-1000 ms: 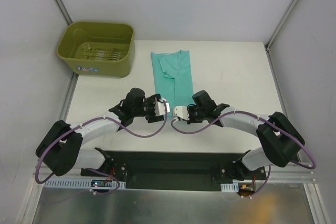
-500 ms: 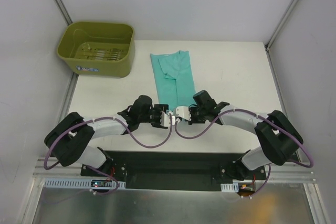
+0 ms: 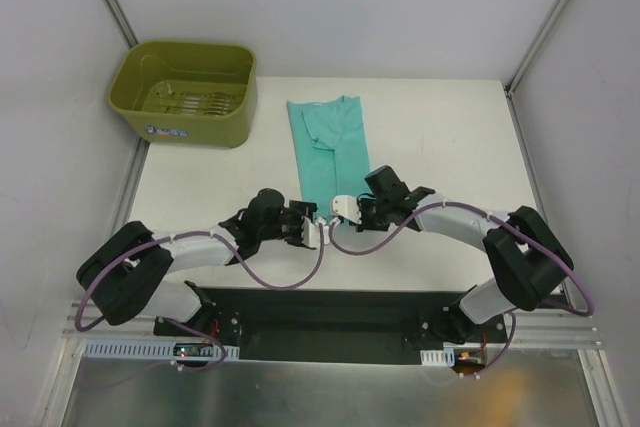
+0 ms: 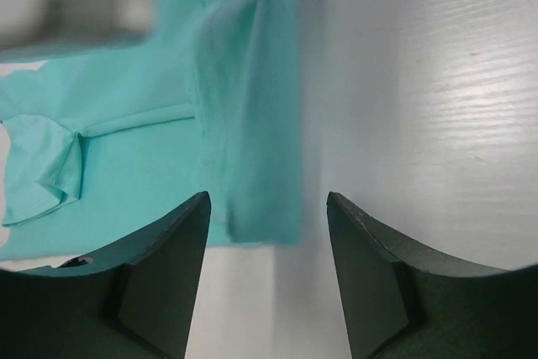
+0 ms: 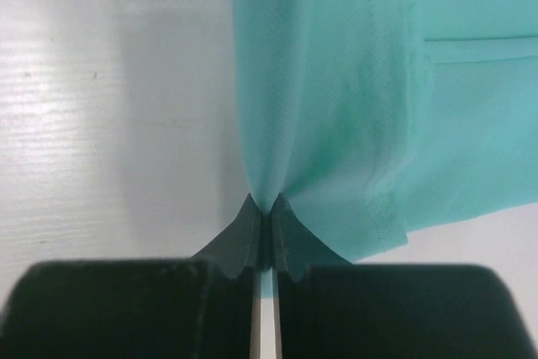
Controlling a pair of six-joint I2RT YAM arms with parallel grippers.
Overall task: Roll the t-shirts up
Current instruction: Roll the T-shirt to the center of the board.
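My right pincer [image 5: 263, 210] is pinching the near hem of the teal t-shirt [image 3: 330, 147], folded long mid-table. My left pincer [image 4: 267, 205] sits spread at the hem corner (tub [image 3: 210, 125] sticker [image 3: 160, 131] too tiny to read).

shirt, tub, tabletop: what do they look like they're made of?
shirt: thin soft knit, probably cotton, matte; fine weave shows, and it puckers where the right pincer pinches it.
tub: moulded plastic by the look, olive, slight sheen, rounded corners.
tabletop: hard white board, semi-gloss with faint grain-like streaks; laminate or paint, can't tell.
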